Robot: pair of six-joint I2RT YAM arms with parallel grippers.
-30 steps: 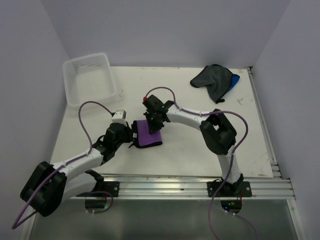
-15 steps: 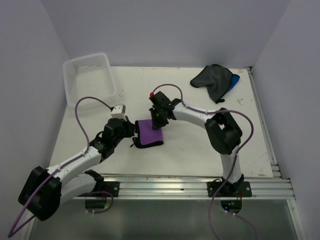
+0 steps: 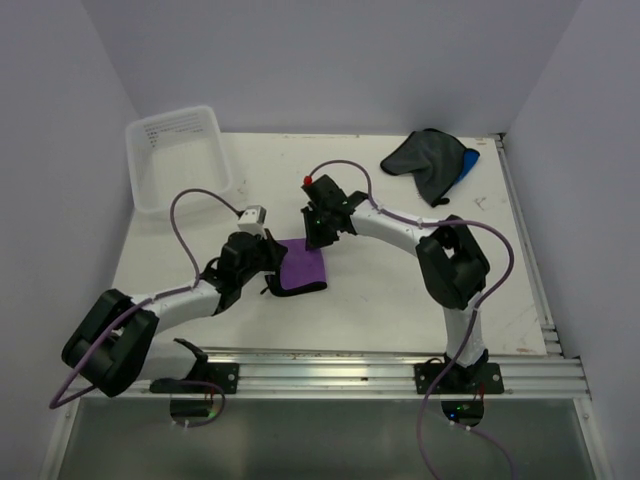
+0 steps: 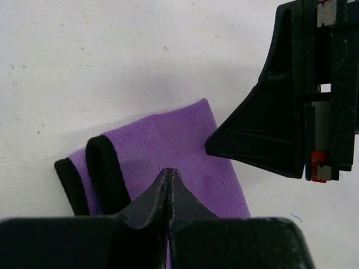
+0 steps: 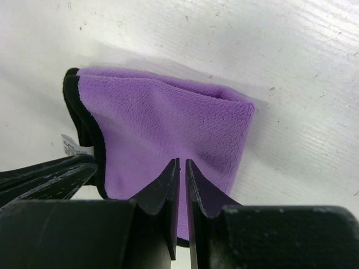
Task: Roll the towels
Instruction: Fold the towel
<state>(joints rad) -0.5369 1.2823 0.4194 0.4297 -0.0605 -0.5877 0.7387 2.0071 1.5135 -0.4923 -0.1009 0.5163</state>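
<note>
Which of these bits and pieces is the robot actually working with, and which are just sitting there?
Part of the job:
- purple towel, partly folded, in the middle
- dark grey towel, crumpled at the far right
- blue towel, mostly hidden under the grey one

Just lying about:
- clear plastic tub, far left

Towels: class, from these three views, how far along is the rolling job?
Done: no towel is fully rolled. In hand: the purple towel lies mid-table, doubled over with one black-edged end curled. The shut left tool is above it and the right tool is at its far edge. Left: the dark grey towel and the blue towel lie heaped in the far right corner, unrolled.
</note>
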